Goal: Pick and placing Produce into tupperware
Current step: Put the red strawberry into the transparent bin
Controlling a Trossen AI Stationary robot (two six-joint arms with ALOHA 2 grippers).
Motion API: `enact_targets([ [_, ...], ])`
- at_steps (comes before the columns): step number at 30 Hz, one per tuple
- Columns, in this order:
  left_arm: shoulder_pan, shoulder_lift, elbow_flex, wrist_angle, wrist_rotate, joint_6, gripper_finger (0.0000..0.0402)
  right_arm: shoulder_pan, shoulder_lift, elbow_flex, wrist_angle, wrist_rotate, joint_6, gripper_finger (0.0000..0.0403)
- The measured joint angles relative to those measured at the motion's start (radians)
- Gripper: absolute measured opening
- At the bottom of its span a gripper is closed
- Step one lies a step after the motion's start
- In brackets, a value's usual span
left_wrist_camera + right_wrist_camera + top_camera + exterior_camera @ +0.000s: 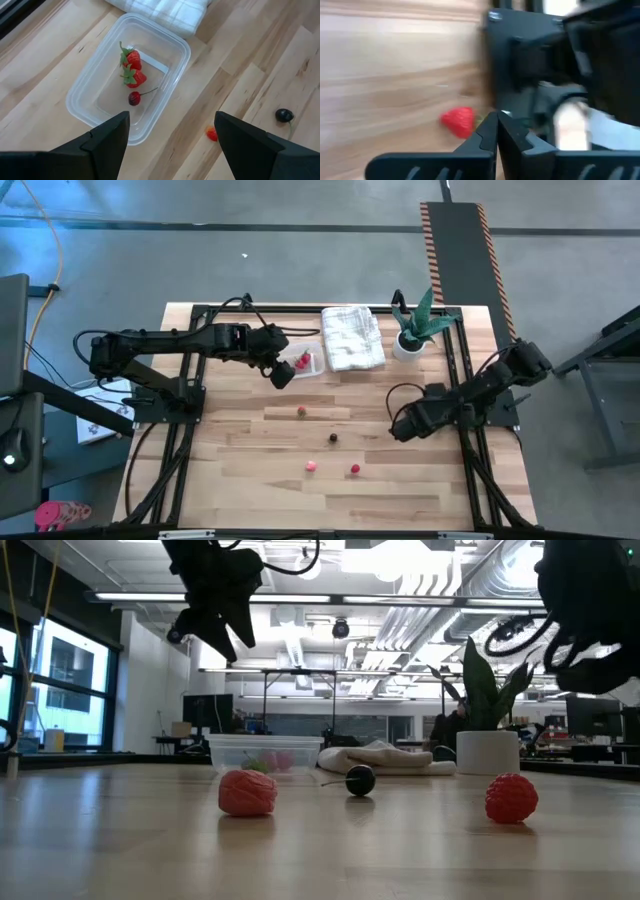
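Left gripper (170, 137), jaws wide and empty, above tupperware (85, 95); nearest loose produce (300, 412) lies toward the front edge; right gripper (496, 131), jaws closed.

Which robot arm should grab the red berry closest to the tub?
Probably the left. Its open claw hangs empty right by the tub, and that red berry lies just below it. The right claw is shut and farther away.

Three fruit pieces (134, 77) in one tub (172, 80), five fruits on the table (240, 480).
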Motion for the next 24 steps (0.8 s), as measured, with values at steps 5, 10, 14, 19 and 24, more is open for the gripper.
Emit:
enact_targets([
  [5,0.000,0.000,0.000,0.001,0.000,0.028,0.0282,0.013,0.001,-0.034,0.040,-0.088,0.004,0.0000],
  [10,0.000,0.000,0.000,-0.001,0.021,0.073,0.0282,0.030,0.003,-0.121,0.067,-0.170,0.053,0.0000],
  [14,0.000,0.000,0.000,-0.002,0.027,0.100,0.0282,0.030,0.003,-0.178,0.182,-0.190,0.070,0.0000],
  [19,0.000,0.000,0.000,-0.002,0.027,0.119,0.0282,0.025,0.003,-0.219,0.361,-0.124,0.153,0.0000],
  [24,0.000,0.000,0.000,-0.002,0.027,0.119,0.0282,0.025,0.003,-0.186,0.393,-0.019,0.178,0.0000],
])
